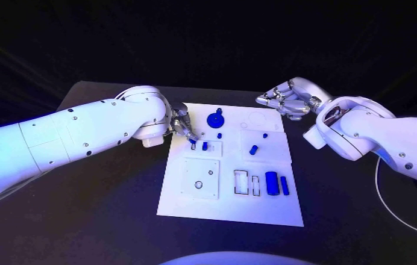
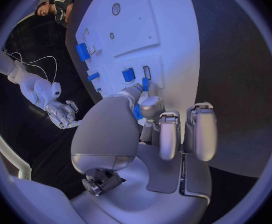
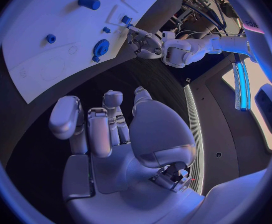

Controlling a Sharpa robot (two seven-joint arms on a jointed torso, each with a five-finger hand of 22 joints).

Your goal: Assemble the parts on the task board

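Here the left hand [image 1: 182, 124] pinches a small part [image 2: 136, 112] (axis unclear).

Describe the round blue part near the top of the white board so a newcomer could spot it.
Start at the white task board mid-table. Near its far edge, beside the left hand, lies a round blue disc. Its neighbours are small blocks and pegs; it alone is wide, flat and circular.
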